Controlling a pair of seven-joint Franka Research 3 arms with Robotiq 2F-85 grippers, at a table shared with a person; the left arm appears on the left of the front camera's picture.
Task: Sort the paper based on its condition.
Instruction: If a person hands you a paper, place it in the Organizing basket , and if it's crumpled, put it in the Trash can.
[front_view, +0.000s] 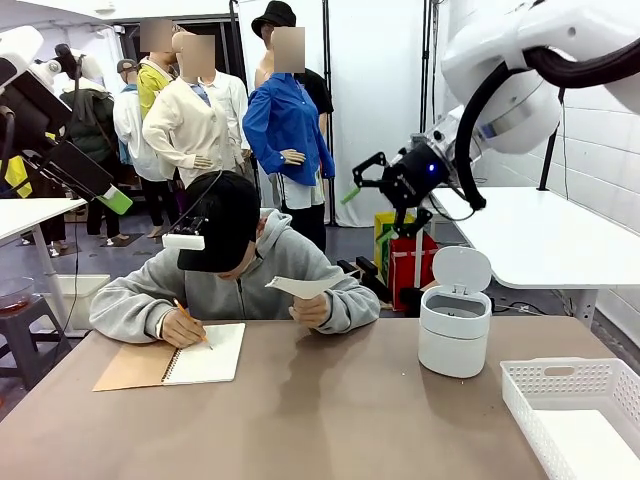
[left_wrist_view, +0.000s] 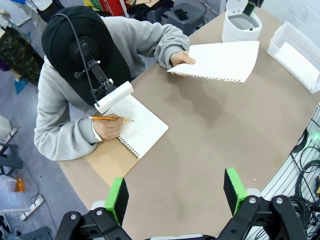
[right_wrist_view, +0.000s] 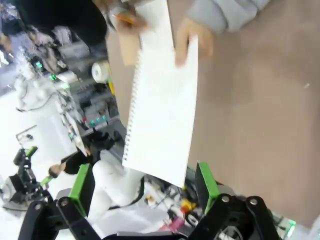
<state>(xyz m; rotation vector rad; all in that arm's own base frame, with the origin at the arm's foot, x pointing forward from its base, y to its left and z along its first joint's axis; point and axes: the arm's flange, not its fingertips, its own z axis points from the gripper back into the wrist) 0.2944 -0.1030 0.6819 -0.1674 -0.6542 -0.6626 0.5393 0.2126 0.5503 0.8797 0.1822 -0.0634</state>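
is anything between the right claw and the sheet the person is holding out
Nothing visible. The right claw is open, and the sheet has its free end facing the claw with only air between. The person's hand grips the far end, away from the claw.

The brown table bears an open notebook, a white bin and a basket.

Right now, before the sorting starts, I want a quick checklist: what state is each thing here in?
paper: flat, uncrumpled, held above the table by the person's hand
notebook: open, lying on the table
pencil: in the person's writing hand, tip on the page
bin: lid up
basket: white sheet lying in it
left hand: open, empty
right hand: open, empty
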